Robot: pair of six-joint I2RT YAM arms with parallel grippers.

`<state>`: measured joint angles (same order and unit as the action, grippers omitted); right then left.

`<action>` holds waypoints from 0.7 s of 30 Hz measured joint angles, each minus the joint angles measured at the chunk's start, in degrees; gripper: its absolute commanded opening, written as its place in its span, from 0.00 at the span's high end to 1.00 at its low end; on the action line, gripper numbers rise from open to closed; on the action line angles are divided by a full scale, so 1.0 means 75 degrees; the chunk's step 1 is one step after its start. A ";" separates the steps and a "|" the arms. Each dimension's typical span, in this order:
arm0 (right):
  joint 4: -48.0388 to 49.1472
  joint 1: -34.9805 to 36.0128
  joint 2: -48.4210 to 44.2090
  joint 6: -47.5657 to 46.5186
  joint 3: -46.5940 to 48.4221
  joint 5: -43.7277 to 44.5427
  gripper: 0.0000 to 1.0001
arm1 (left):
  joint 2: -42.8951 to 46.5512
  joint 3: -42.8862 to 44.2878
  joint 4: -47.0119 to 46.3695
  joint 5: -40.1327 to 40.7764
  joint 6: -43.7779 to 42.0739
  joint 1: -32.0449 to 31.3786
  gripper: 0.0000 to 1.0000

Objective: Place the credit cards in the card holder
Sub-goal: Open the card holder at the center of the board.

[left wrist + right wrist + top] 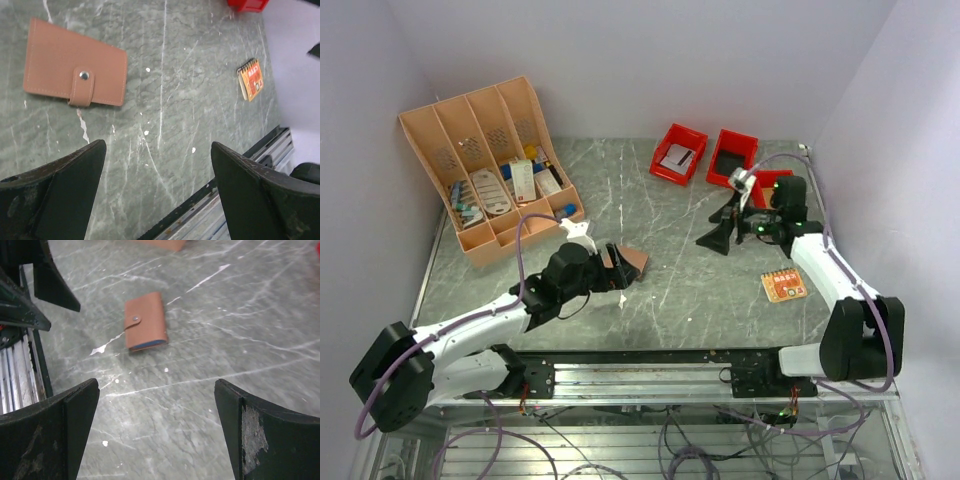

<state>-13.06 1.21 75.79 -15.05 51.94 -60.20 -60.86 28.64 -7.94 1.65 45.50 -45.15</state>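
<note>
The card holder [75,65], a flat tan-brown wallet snapped shut, lies on the grey marble table. It also shows in the right wrist view [145,322] and in the top view [634,259], partly hidden by my left gripper. My left gripper [157,147] is open and empty, just on the near side of the card holder [615,268]. An orange-red small spiral notepad lies at the right near my right arm, and shows in the left wrist view [251,79]. My right gripper [720,228] is open and empty over mid-table [156,385], apart from both.
A large orange-tan slotted organiser rack [485,165] with small items stands at the back left. Three red bins [678,153] [732,157] [772,185] stand at the back right; the first holds a pale flat item. The metal rail [650,362] runs along the near edge.
</note>
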 measured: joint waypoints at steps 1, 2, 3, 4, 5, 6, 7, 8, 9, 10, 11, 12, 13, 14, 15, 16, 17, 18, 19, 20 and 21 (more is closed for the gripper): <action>0.0015 0.0201 0.0119 -0.0070 0.0000 0.0026 0.02 | -0.0003 -0.0050 0.0015 0.0085 0.0187 -0.0012 0.01; 0.0052 0.0437 0.0268 -0.0125 0.0000 0.0079 0.02 | -0.0012 -0.0061 0.0038 0.0163 0.0350 -0.0017 0.01; 0.0087 0.0597 0.0391 -0.0143 0.0000 0.0117 0.03 | -0.0017 -0.0061 0.0044 0.0248 0.0481 -0.0020 0.02; 0.0152 0.0851 0.0565 -0.0143 -0.0003 0.0204 0.03 | -0.0029 -0.0061 0.0044 0.0379 0.0618 -0.0023 0.02; 0.0198 0.1003 0.0688 -0.0134 -0.0006 0.0248 0.04 | -0.0050 -0.0061 0.0050 0.0475 0.0691 -0.0023 0.04; 0.0251 0.1183 0.0828 -0.0105 -0.0006 0.0309 0.04 | -0.0096 -0.0061 0.0044 0.0603 0.0746 -0.0026 0.08; 0.0326 0.1378 0.1011 -0.0050 -0.0006 0.0382 0.05 | -0.0172 -0.0058 0.0055 0.0711 0.0772 -0.0023 0.12; 0.0353 0.1498 0.1139 -0.0017 -0.0006 0.0425 0.05 | -0.0248 -0.0050 0.0064 0.0778 0.0764 -0.0020 0.18; 0.0379 0.1632 0.1294 0.0044 0.0000 0.0472 0.06 | -0.0411 0.0017 0.0157 0.0819 0.0670 0.0044 0.22; 0.0396 0.1740 0.1440 0.0134 0.0017 0.0525 0.07 | -0.0586 0.0119 0.0259 0.0807 0.0577 0.0105 0.28; 0.0417 0.1830 0.1617 0.0213 0.0047 0.0577 0.07 | -0.0970 0.0425 0.0484 0.0761 0.0306 0.0181 0.30; 0.0423 0.1894 0.1778 0.0306 0.0073 0.0621 0.08 | -0.1046 0.0487 0.0498 0.0755 0.0286 0.0306 0.33; 0.0420 0.1932 0.1920 0.0391 0.0108 0.0676 0.09 | -0.1317 0.0790 0.0787 0.0699 0.0050 0.0455 0.35; 0.0417 0.1950 0.2034 0.0478 0.0143 0.0749 0.09 | -0.1641 0.1189 0.1058 0.0653 -0.0181 0.0568 0.35; 0.0408 0.1953 0.2139 0.0536 0.0187 0.0810 0.10 | -0.1958 0.1585 0.1247 0.0615 -0.0396 0.0632 0.36; 0.0399 0.1953 0.2209 0.0603 0.0224 0.0877 0.10 | -0.2250 0.2014 0.1486 0.0612 -0.0624 0.0685 0.36; 0.0388 0.1953 0.2235 0.0644 0.0248 0.0912 0.10 | -0.2445 0.2305 0.1626 0.0621 -0.0787 0.0708 0.36; 0.0382 0.1953 0.2256 0.0688 0.0277 0.0950 0.10 | -0.2614 0.2594 0.1804 0.0638 -0.0959 0.0697 0.37; 0.0367 0.1953 0.2261 0.0697 0.0306 0.0982 0.09 | -0.2742 0.2830 0.2017 0.0699 -0.1107 0.0653 0.37; 0.0318 0.1953 0.2264 0.0699 0.0361 0.1043 0.09 | -0.2859 0.3034 0.2250 0.0793 -0.1253 0.0583 0.38; 0.0294 0.1953 0.2264 0.0694 0.0399 0.1090 0.09 | -0.2970 0.3203 0.2463 0.0892 -0.1381 0.0501 0.38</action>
<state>-10.85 15.86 92.77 -9.85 54.94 -52.03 -83.13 52.66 10.52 8.34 35.14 -41.39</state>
